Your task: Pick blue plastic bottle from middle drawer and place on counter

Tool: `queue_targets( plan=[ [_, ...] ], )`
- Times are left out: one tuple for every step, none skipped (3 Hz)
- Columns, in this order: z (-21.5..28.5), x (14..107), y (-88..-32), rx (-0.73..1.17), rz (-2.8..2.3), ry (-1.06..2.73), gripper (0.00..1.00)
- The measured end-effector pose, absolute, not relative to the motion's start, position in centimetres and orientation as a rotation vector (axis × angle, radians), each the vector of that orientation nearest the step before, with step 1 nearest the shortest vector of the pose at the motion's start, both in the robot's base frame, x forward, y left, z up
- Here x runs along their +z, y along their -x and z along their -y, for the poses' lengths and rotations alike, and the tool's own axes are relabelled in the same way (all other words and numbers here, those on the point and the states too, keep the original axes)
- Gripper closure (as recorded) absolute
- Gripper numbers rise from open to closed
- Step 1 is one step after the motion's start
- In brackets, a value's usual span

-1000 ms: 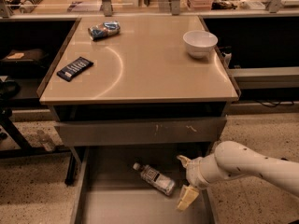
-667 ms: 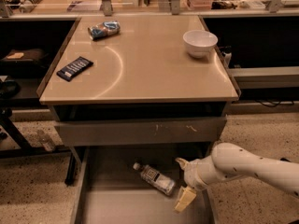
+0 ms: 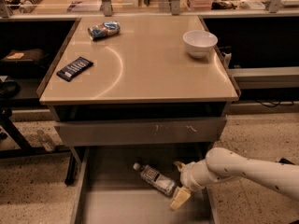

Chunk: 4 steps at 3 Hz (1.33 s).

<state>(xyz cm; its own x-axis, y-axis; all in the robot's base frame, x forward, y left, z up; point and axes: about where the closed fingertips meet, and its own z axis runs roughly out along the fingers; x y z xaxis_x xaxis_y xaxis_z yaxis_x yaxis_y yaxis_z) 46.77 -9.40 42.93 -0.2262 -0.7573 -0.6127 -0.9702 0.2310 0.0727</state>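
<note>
Clear plastic with a white cap and a printed label, the one small water bottle (image 3: 156, 178) lies on its side on the floor of the open grey metal middle drawer (image 3: 119, 206), cap toward the back left. One cream-tipped gripper (image 3: 179, 182) reaches in from the right, its jaws apart on either side of the bottle's base, apparently lined up to close across it. Up on the beige glossy bench (image 3: 149, 69) sit one white bowl (image 3: 200, 42), one blue-and-white snack bag (image 3: 103, 30) and one flat dark-blue packet (image 3: 74, 68).
</note>
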Motion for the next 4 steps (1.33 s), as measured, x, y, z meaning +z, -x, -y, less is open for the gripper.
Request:
queue_targets(
  plan=[
    [8.6, 41.6, -47.9, 0.633, -2.055, 1.561, 0.00],
    [7.3, 40.8, -48.8, 0.637, -2.043, 1.539, 0.00],
    [5.7, 39.3, -49.7, 0.647, -2.046, 1.496, 0.00],
    [4.9, 38.2, -50.7, 0.644, -2.057, 1.432, 0.00]
  ],
)
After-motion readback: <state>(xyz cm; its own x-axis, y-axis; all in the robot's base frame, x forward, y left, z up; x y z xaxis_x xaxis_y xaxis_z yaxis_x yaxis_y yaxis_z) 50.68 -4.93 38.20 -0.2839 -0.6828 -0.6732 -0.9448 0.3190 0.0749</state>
